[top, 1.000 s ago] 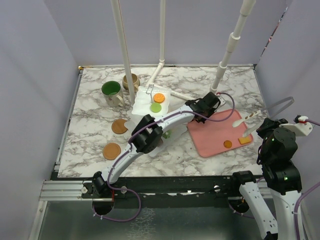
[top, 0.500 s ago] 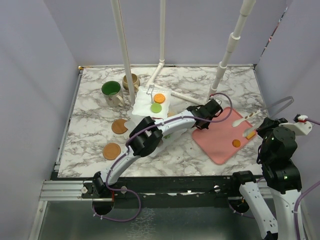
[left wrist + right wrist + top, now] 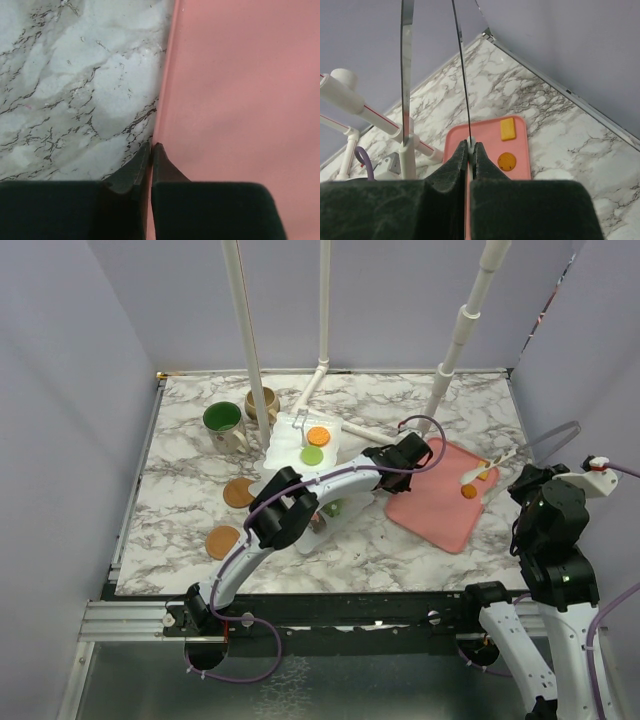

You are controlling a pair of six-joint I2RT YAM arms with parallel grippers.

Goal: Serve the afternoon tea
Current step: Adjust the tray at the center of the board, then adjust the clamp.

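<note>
Rising from the near right corner, the right arm is being held folded high above the worktop (image 3: pixel 180 490), its wrist turned toward the back left. The right gripper (image 3: pixel 470 145) is being held with its fingers (image 3: pixel 452 172) pressed together on the white stem of a pair of tongs (image 3: pixel 407 75). The tongs' two white tips are pointing out over the pink tray (image 3: pixel 440 515).

From the near left, the left arm is being stretched low and diagonally to the right, elbow bent. The left gripper (image 3: pixel 151 146) is being held at the tray's left rim, its fingers (image 3: pixel 127 172) clamped on that rim, with marble on one side and pink on the other.

Two round brown coasters (image 3: pixel 222 540) are lying near the left, clear of the arm.

On the tray's far end an orange round biscuit (image 3: pixel 507 161) and a yellow rectangular biscuit (image 3: pixel 508 128) are lying just beside each other.

Farther back, just left of the stretched forearm, the white tiered stand (image 3: pixel 290 452) is standing, with an orange pastry (image 3: pixel 318 435) and a green pastry (image 3: pixel 312 455) on its top plate.

Beyond it to the left, the green-lined mug (image 3: pixel 222 420) and the beige mug (image 3: pixel 262 402) are standing side by side.
</note>
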